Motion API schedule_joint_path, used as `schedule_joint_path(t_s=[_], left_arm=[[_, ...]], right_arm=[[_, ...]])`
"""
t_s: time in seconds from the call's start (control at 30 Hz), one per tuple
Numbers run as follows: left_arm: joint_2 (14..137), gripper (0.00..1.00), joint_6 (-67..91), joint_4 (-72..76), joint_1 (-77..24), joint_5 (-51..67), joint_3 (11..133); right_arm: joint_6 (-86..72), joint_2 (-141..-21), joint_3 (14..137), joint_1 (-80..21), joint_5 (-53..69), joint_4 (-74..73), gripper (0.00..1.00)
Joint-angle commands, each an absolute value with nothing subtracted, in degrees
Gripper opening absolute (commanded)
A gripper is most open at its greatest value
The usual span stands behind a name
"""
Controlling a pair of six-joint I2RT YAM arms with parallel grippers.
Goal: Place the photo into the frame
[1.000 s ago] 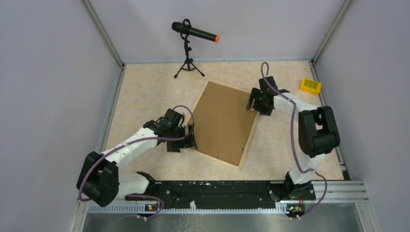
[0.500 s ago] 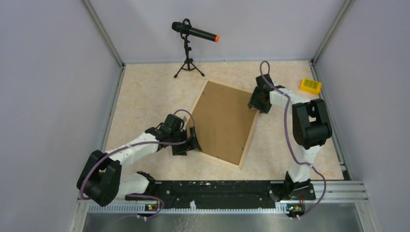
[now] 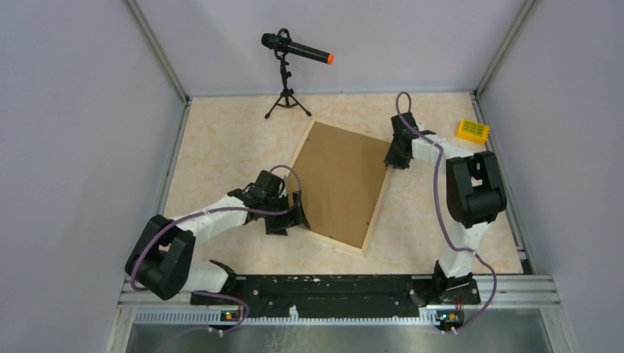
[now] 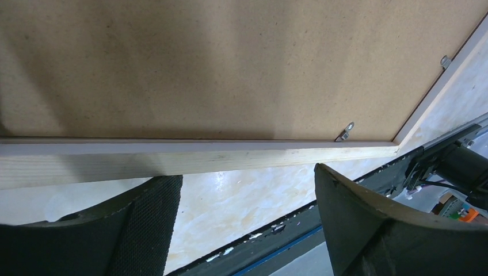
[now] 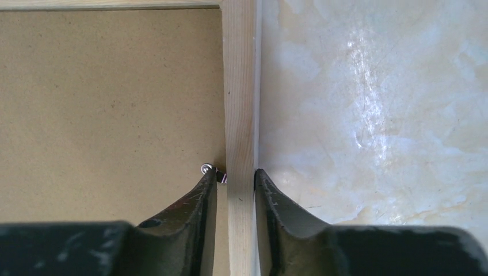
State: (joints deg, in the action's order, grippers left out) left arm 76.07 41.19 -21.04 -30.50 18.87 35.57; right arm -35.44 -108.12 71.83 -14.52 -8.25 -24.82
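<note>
The frame [image 3: 380,202] of pale wood lies face down on the table, its brown backing board [image 3: 341,180] on top. The photo is hidden. My right gripper [image 3: 395,158] stands at the frame's far right rail. In the right wrist view its jaws [image 5: 236,175] straddle that rail [image 5: 241,86], one finger [image 5: 270,201] on the outer side, the other by a small metal clip [image 5: 207,169]. My left gripper [image 3: 296,213] sits at the frame's near left edge, open. In the left wrist view its jaws [image 4: 247,172] gape wide just short of the rail [image 4: 201,156], holding nothing.
A microphone on a small tripod [image 3: 285,81] stands at the back. A yellow block [image 3: 472,130] lies at the far right by the wall. Walls close the table on three sides. A black mounting rail [image 3: 331,287] runs along the near edge.
My right gripper has come down onto the frame's right rail and closed around it. The left arm has slid a little toward the frame's near left edge. The frame has shifted slightly.
</note>
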Motion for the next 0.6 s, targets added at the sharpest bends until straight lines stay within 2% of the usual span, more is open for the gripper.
schedule_joint_path(t_s=[0.0, 0.13, 0.2, 0.27, 0.33, 0.47, 0.57], left_arm=[[79.44, 0.89, 38.38, -17.05, -30.68, 16.33, 39.23], [81.30, 0.89, 37.34, -17.25, -30.71, 15.83, 41.10], [81.79, 0.89, 36.87, -17.53, -30.71, 15.46, 41.64], [81.83, 0.90, 36.41, -17.87, -30.71, 15.08, 41.82], [81.49, 0.90, 36.15, -18.33, -30.75, 14.35, 41.78], [79.12, 0.91, 35.92, -18.63, -30.68, 12.20, 40.33], [76.94, 0.92, 36.07, -18.27, -30.74, 12.54, 38.67]], right_arm=[[-31.22, -107.10, 69.90, -14.85, -7.41, -26.17, 0.20], [-27.53, -107.07, 69.79, -14.77, -9.31, -27.30, 0.11], [-25.54, -106.90, 70.15, -14.77, -9.21, -27.59, 0.12], [-23.98, -106.09, 70.56, -14.78, -7.75, -27.79, 0.17], [-22.70, -104.71, 70.93, -14.77, -6.19, -27.88, 0.25], [-19.32, -101.30, 72.00, -14.77, -8.81, -27.86, 0.61], [-17.32, -101.47, 75.32, -14.42, -10.94, -25.76, 0.77]])
